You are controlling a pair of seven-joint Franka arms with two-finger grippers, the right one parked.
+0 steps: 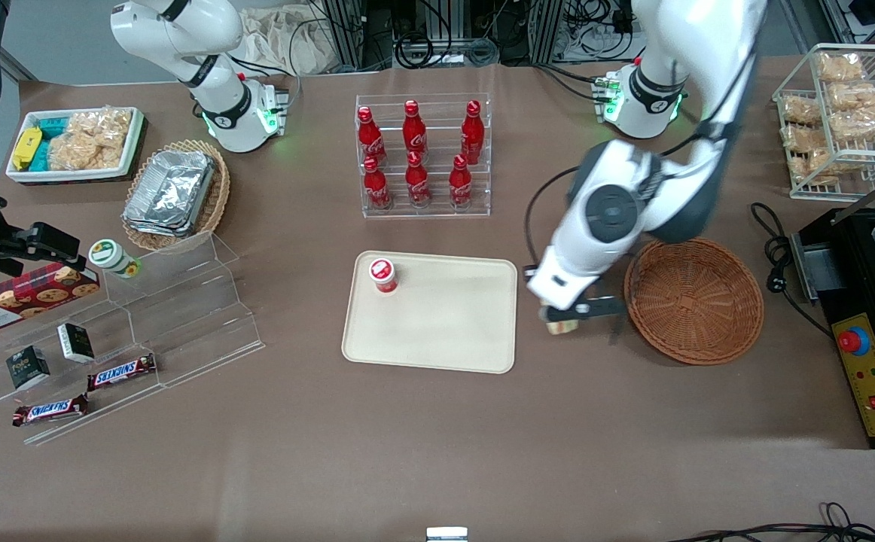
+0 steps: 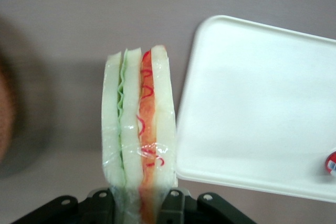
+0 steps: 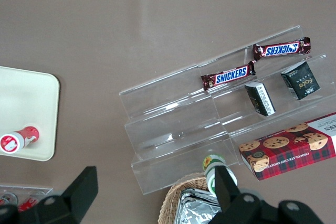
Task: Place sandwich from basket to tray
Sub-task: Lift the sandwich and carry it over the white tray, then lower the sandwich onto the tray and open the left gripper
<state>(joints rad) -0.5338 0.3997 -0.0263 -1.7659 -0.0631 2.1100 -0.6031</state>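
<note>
- Brown cloth covers the surface (image 1: 437,452); in the front view the claw (image 1: 567,320) hangs between the beige tray (image 1: 437,331) and the wicker basket (image 1: 693,299), holding the sandwich (image 1: 562,326) above the cloth.
- In the left wrist view the claw (image 2: 140,203) grips the sandwich (image 2: 139,129) by its base, just beside the tray (image 2: 252,103) corner.
- In the right wrist view a red-capped bottle (image 3: 18,140) stands on the tray (image 3: 26,98).

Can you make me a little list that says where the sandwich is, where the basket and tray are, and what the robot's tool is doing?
sandwich: held in the tool, above the table between basket and tray
tool: shut on the sandwich, beside the tray's edge
basket: empty, toward the working arm's end
tray: holds only a small red-capped bottle
step left: set sandwich on tray
</note>
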